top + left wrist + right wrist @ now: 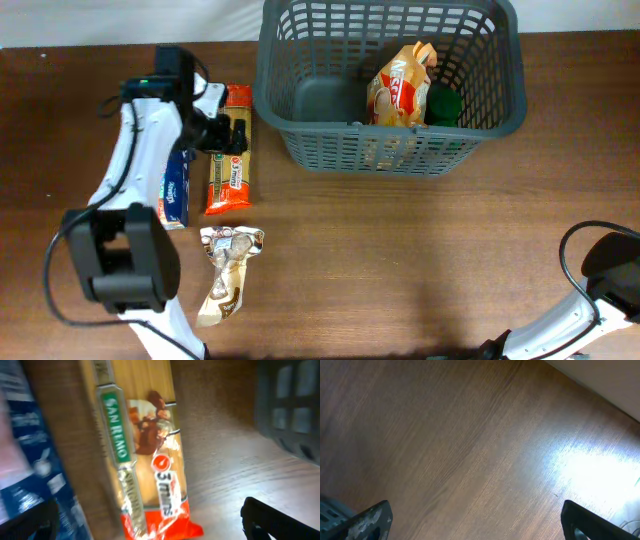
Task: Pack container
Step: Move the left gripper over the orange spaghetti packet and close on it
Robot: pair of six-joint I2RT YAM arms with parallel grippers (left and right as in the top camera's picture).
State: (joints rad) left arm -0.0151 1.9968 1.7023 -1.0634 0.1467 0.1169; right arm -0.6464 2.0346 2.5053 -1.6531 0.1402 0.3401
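The dark grey basket [290, 60] stands at the back centre, holding an orange snack bag [398, 85] and a green item [443, 104]. A long orange spaghetti packet [228, 160] lies on the table left of the basket; it fills the left wrist view [145, 460]. My left gripper [226, 133] is open and hovers over the packet's upper part, fingers spread either side [150, 525]. The basket's corner shows blurred at the right of that view [290, 405]. My right gripper [475, 520] is open and empty over bare wood; its arm sits at the bottom right corner [610, 270].
A blue tissue packet [177, 190] lies left of the spaghetti and shows in the left wrist view [30, 450]. A silvery-brown snack packet [228, 270] lies below them.
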